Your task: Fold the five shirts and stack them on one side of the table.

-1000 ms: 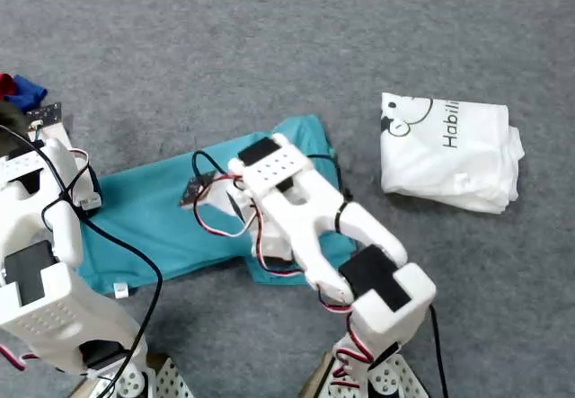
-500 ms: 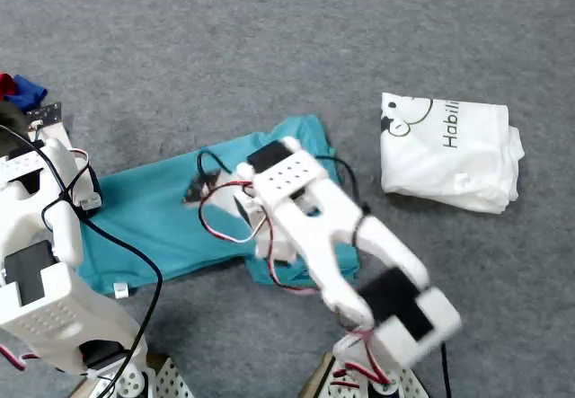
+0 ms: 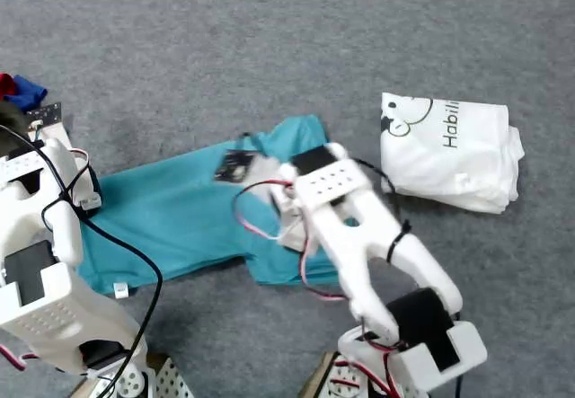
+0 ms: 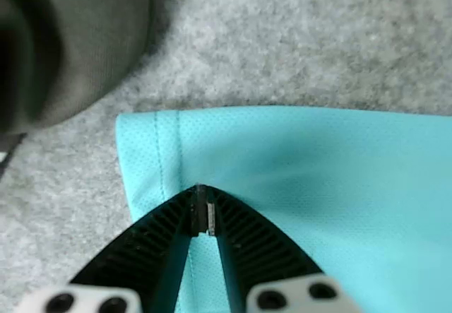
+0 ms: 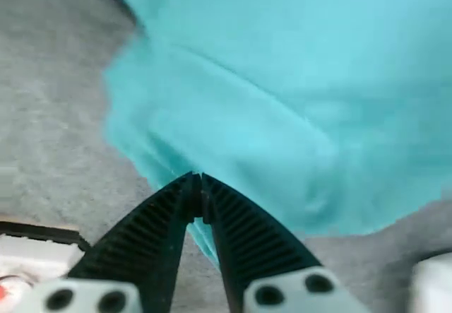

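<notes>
1. Teal shirt [image 3: 171, 214]: lies rumpled across the middle and left of the grey table [image 3: 269, 48]. The high view gives its whole span, running from one arm to the other.
2. Folded white shirt [image 3: 445, 151]: sits on the right side of the table, apart from the teal shirt.
3. Left gripper [image 4: 203, 210]: in the left wrist view the jaws are closed to a point, pinching the teal shirt just inside its hemmed corner.
4. Dark grey garment [image 4: 63, 37]: lies near that corner, with bare table between the two.
5. Right gripper [image 5: 195, 196]: in the right wrist view the jaws are pressed together on a bunched edge of the teal shirt. The high view places this arm over the shirt's right end.
6. Red and blue cloth [image 3: 18, 88]: lies at the table's far-left edge.
</notes>
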